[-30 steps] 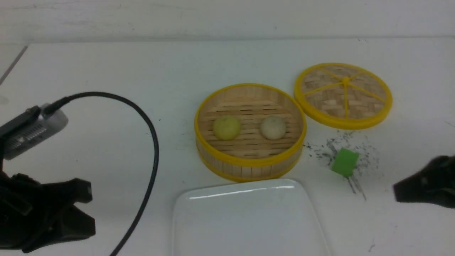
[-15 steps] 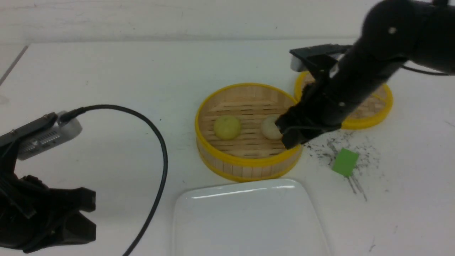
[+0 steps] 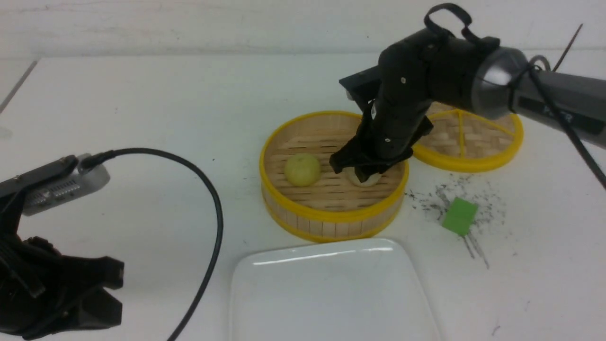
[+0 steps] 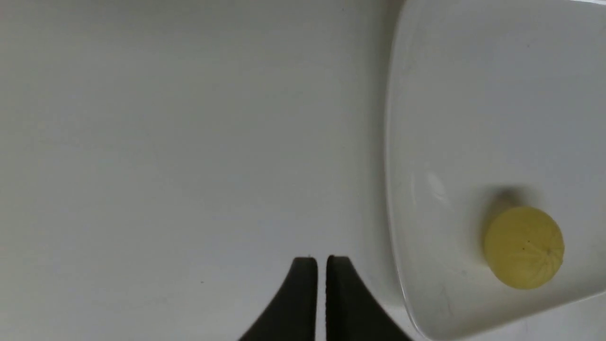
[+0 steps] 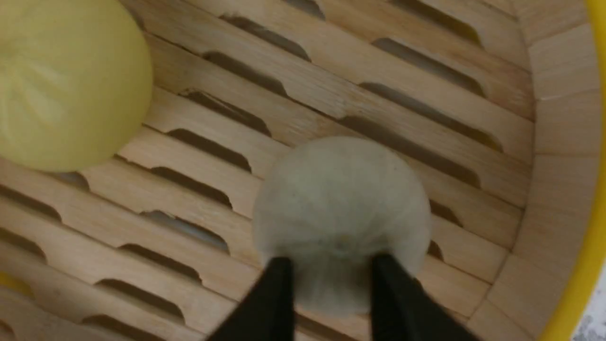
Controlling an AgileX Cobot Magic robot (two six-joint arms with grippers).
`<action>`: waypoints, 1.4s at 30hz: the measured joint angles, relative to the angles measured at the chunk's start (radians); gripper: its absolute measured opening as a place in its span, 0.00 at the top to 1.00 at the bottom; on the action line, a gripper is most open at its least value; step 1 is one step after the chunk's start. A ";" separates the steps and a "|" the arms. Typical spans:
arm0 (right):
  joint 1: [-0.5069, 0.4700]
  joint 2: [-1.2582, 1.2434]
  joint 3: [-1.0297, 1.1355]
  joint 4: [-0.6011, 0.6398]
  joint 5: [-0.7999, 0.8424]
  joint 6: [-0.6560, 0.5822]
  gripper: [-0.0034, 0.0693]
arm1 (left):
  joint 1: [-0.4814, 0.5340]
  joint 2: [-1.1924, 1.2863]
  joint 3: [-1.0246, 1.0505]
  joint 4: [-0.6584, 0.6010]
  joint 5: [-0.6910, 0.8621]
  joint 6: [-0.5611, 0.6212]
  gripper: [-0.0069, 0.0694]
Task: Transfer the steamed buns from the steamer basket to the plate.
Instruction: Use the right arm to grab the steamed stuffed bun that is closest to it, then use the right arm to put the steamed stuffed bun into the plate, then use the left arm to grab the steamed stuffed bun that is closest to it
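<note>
A later pick is in hand: two steamed buns sit in the steamer basket at the centre of the front view, and the plate below it holds a yellow bun. The right gripper is down inside the basket on the beige-white bun. In the right wrist view its fingers stand partly apart astride that bun, with no sign of a clamp yet. The yellow bun lies just to the left, untouched. The next move probably calls for closing gently on the soft dome, lifting clear of the yellow rim, then carrying toward the lower centre. The left gripper waits at the lower left, fingers nearly together on nothing. Its wrist view shows a yellow bun on the plate, which is out of sight in the front view. Earlier the right gripper was at the basket's right rim; it now sits further in, over the bun.
</note>
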 joint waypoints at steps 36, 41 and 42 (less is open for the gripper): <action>0.268 -0.503 0.794 0.183 -0.144 -0.060 0.44 | 0.000 0.005 -0.002 0.009 -0.103 0.000 0.65; 0.268 -0.661 0.721 0.114 0.098 -0.108 0.70 | 0.000 0.007 -0.008 0.004 -0.116 0.000 0.51; 0.268 -0.671 0.721 0.108 0.098 -0.106 0.71 | 0.000 0.007 -0.008 0.004 -0.116 0.000 0.51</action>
